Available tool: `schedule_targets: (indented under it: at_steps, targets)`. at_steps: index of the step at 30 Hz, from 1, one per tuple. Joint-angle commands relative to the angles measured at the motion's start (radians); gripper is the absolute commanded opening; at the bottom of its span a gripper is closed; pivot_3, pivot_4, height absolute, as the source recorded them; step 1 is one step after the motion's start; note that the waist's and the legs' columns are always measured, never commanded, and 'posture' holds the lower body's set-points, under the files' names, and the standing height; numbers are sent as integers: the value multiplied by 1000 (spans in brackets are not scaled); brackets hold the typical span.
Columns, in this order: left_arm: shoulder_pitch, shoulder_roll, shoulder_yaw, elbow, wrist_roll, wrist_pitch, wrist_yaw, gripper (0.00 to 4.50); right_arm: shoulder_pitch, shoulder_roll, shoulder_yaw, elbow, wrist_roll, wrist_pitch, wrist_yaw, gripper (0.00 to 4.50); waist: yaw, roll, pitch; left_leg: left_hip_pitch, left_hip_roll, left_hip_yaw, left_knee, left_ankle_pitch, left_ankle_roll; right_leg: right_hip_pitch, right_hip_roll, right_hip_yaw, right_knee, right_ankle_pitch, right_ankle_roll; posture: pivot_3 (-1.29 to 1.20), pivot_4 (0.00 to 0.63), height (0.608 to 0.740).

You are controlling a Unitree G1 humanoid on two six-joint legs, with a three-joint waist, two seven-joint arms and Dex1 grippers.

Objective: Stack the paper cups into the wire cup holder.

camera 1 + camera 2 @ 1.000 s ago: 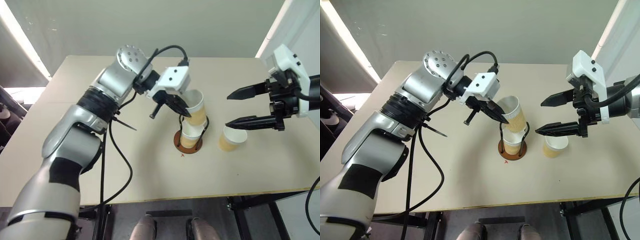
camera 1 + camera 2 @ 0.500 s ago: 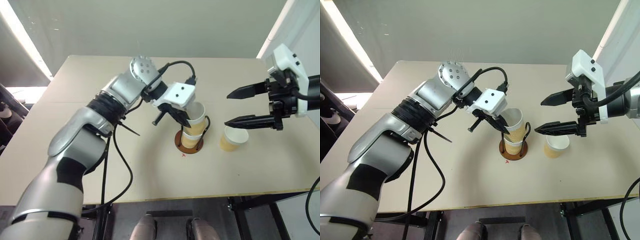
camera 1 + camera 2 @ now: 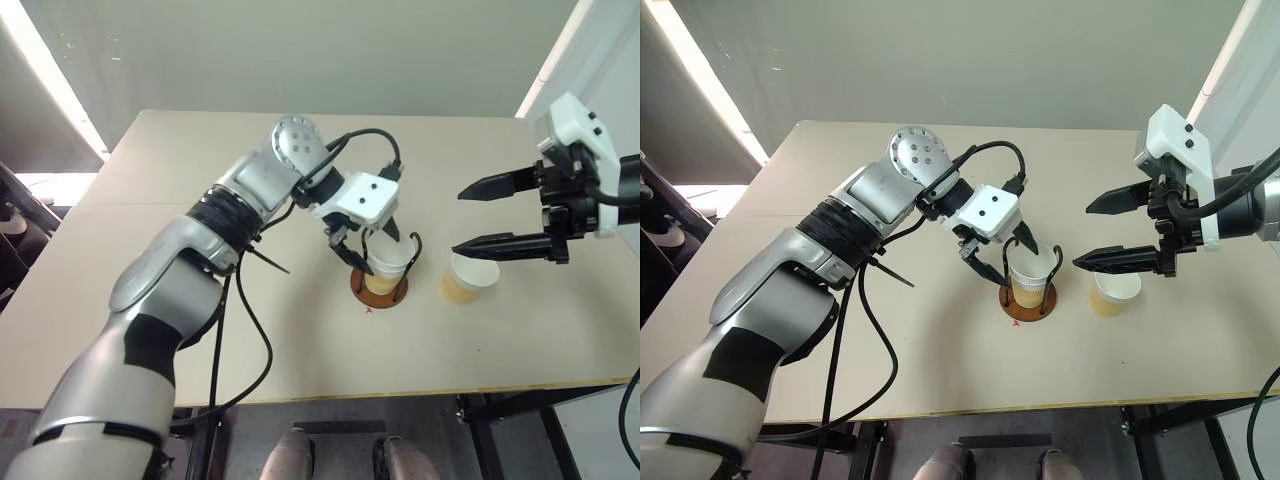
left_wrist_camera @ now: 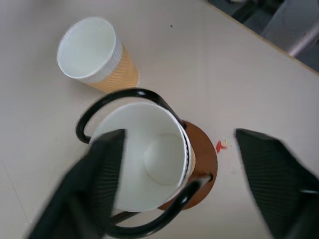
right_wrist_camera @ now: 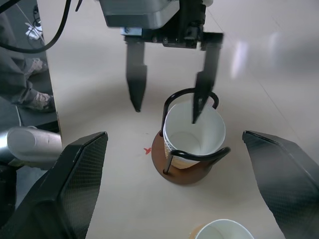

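Two paper cups [image 3: 386,264] sit nested inside the wire cup holder [image 3: 379,288], between its black loops on the brown disc base [image 4: 203,158]. My left gripper [image 3: 373,251] hangs open just above them. One finger [image 5: 201,95] reaches down over the top cup's rim and the other finger [image 5: 135,83] stands clear outside the holder. A third paper cup [image 3: 466,279] stands upright on the table just right of the holder, and it is also in the left wrist view [image 4: 95,54]. My right gripper [image 3: 460,220] is open in the air above that cup, with nothing between its fingers.
A small red mark [image 3: 366,309] lies on the beige table [image 3: 234,310] just in front of the holder's base. A black cable [image 3: 255,330] loops down from my left arm over the table. The table's left half and front strip are bare.
My left gripper came down with the cup it held by the rim, set it into the cup in the holder, and opened. The right gripper and the loose cup have not moved.
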Motion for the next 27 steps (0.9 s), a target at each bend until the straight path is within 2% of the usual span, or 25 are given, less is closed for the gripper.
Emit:
schedule_targets:
  at_steps: [1,6,8,12,16,19,27]
  targets:
    - [-49,-35,149,-11,-42,120,-22,4476,13,-30,-32,8,-32,-40,-15,4500,4,0,0,0,0,0,1,0,0,0,0,0,0,0,0,0,150,740]
    - [-30,-2,269,-79,-60,272,-34,4476,104,-66,-37,-6,-63,-91,-3,4500,4,0,0,-1,0,1,3,0,0,1,0,1,0,0,2,0,150,740]
    - [-9,33,322,-134,-90,368,-34,4476,175,-113,-10,-20,-125,-164,21,4500,4,0,0,-1,0,1,2,0,0,1,0,1,0,0,2,0,150,740]
    - [96,191,322,-298,-129,433,-35,4476,317,-196,47,-20,-259,-325,69,4500,0,2,-1,0,0,1,3,1,-3,1,0,1,0,-1,4,0,150,740]
    - [165,300,314,-349,-68,380,-35,4476,373,-198,96,45,-378,-457,78,4500,-5,2,-1,2,-1,2,4,0,-1,2,0,2,1,0,4,0,150,740]
    - [187,338,326,-330,9,329,-28,4476,375,-174,138,110,-453,-542,93,4500,-1,2,-1,3,-1,1,6,-2,3,4,-1,3,0,1,5,0,150,740]
    - [229,370,396,-391,10,417,-6,4476,244,-44,243,225,-579,-633,154,4500,-13,2,-1,5,-1,0,4,-1,5,6,-1,1,0,2,3,0,150,740]
